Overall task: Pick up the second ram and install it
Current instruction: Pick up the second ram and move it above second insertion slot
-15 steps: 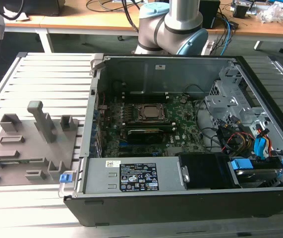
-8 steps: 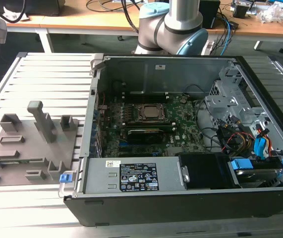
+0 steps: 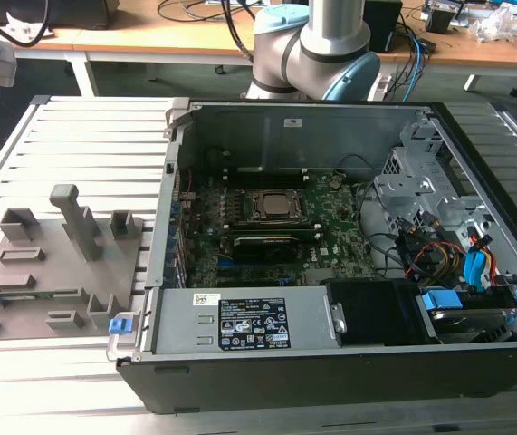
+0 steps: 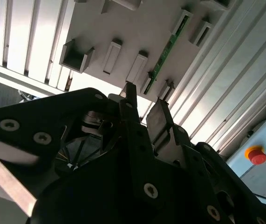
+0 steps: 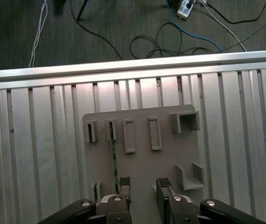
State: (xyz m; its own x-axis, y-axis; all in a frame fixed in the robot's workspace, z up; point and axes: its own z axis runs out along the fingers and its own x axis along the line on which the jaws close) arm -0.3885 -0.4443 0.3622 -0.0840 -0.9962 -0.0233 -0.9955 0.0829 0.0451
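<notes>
You have the gripper (image 5: 143, 187) spread open, gripping nothing | second ram (image 5: 113, 156) stands on edge in the grey holder plate (image 5: 167, 161), just beside one fingertip (image 5: 123, 184) | computer case (image 3: 285, 385) sits well apart

second ram (image 5: 114, 158) on holder plate (image 5: 142, 184)
</notes>
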